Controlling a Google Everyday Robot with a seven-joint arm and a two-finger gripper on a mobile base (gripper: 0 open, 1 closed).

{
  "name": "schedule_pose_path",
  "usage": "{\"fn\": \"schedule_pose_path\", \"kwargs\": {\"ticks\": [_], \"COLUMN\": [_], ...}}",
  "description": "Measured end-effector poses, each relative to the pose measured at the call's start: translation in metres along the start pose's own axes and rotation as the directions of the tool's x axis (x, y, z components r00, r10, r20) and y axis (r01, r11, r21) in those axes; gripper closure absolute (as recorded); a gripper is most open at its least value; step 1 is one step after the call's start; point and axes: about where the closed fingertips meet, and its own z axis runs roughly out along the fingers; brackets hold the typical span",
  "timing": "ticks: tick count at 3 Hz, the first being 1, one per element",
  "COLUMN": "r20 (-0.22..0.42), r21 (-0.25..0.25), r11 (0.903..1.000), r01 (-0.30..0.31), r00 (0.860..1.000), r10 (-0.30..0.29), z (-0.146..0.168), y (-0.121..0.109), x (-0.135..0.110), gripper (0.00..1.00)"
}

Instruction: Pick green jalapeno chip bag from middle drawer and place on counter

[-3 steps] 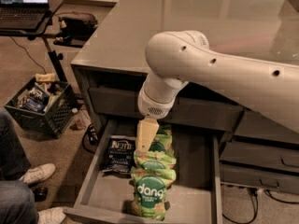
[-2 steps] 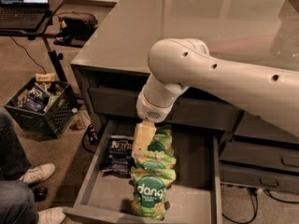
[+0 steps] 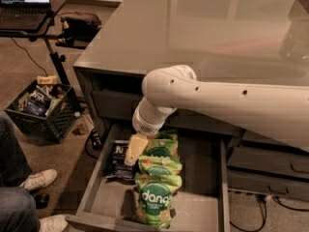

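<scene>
Brown carpet (image 3: pixel 29 76) fills the left side, where an open laptop (image 3: pixel 24 1) sits in the top corner above a black plastic crate (image 3: pixel 54 127) of packets, and a seated person's white sneaker (image 3: pixel 38 179) shows near the lower edge. Next comes the wide, shallow grey-brown middle drawer (image 3: pixel 200 182), standing open. On its left side lies the small dark navy-black chip bag with white lettering (image 3: pixel 116 161), flat on the drawer floor. The pale yellow gripper (image 3: pixel 135 149) hangs over the bag's right edge (whether it is spread or closed cannot be told). Just right of it a row of bright green "dang" bags (image 3: pixel 157 197) runs front to back. The white robot arm (image 3: pixel 231 100) reaches in from the right, in front of the smooth grey glossy counter (image 3: pixel 217 28)
</scene>
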Motion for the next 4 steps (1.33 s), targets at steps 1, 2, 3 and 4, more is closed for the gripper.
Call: {"fn": "schedule_pose_path", "kwargs": {"ticks": [1,2,3,4], "r20": [-0.028,-0.031,0.013,0.052], "r21": [-0.009,-0.013,-0.038,-0.032], "r11": [0.9967,0.9956,0.9938,0.9953], "r01": [-0.08,-0.093,-0.104,-0.092], "r00": [0.996,0.995,0.994,0.994], "r10": [0.08,0.093,0.105,0.093], "z": [0.039,0.043,0.053,0.086], "y": [-0.012,-0.012,-0.009,-0.013], "x": [0.015,0.016,0.015,0.015], "gripper": [0.0,0.0,0.0,0.0]}}
